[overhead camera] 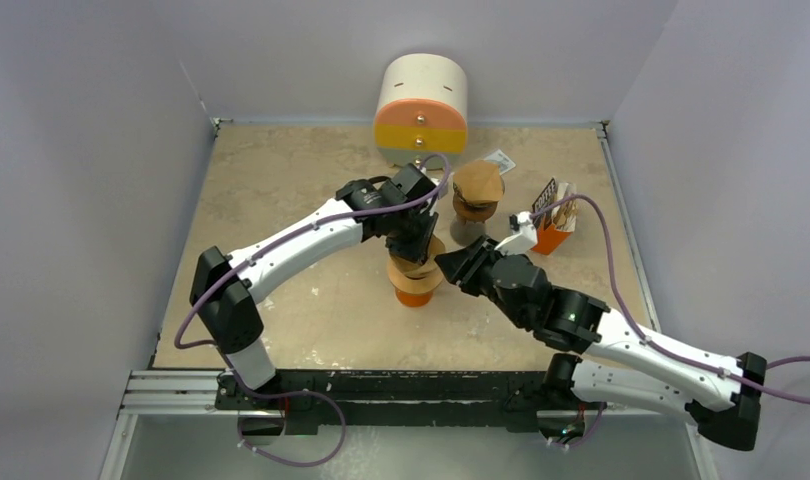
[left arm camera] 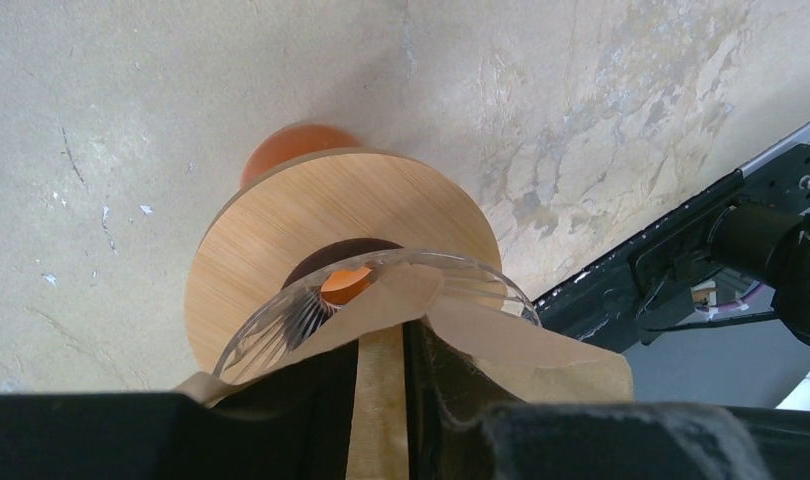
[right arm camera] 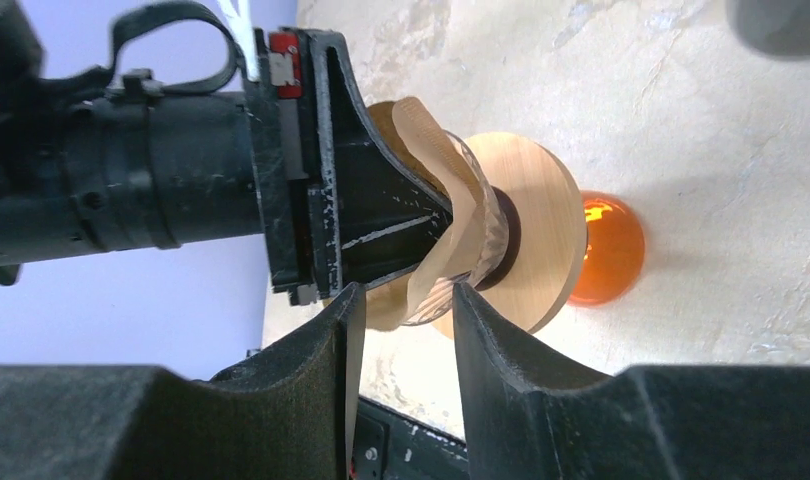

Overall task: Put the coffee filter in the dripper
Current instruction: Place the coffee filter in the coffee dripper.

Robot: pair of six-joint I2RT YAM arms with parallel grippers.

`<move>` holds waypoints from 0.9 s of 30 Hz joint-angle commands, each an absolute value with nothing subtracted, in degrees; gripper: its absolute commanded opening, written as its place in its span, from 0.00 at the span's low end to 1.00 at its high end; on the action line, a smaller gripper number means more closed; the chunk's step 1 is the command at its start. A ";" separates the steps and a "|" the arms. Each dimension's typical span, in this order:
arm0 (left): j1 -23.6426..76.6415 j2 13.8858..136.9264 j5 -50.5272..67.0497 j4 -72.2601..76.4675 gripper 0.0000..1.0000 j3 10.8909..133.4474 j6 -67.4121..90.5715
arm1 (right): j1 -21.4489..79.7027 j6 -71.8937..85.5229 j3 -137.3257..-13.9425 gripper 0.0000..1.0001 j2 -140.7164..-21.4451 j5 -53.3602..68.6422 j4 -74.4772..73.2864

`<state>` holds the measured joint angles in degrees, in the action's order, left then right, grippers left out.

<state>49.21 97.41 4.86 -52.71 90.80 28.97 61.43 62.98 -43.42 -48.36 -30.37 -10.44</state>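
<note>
The coffee filter [left arm camera: 521, 350] sits part-way into the mouth of the dripper [left arm camera: 271, 340], its fold running straight down from the left gripper [overhead camera: 413, 243], which has its parted fingers inside the filter. The right gripper [right arm camera: 406, 300] is on the move at the dripper's 3 o'clock in the top view, just beside the rim, jaws parted and holding nothing
</note>
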 commanded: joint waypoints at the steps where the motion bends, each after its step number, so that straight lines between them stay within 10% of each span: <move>1: 49.31 98.47 5.37 -54.00 0.23 94.44 27.36 | 61.25 61.37 -46.24 0.41 -43.47 -36.13 -14.02; 18: 49.74 100.96 7.89 -57.73 0.53 96.67 26.29 | 61.26 58.16 -45.25 0.40 -36.74 -42.05 -18.99; 27: 49.83 101.69 7.25 -59.19 0.41 97.88 25.98 | 61.20 58.73 -44.77 0.40 -36.31 -41.79 -19.34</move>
<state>49.32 100.14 6.31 -57.12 96.16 26.94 61.43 58.83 -44.07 -37.04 -39.53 -19.00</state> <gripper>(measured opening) 0.503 0.404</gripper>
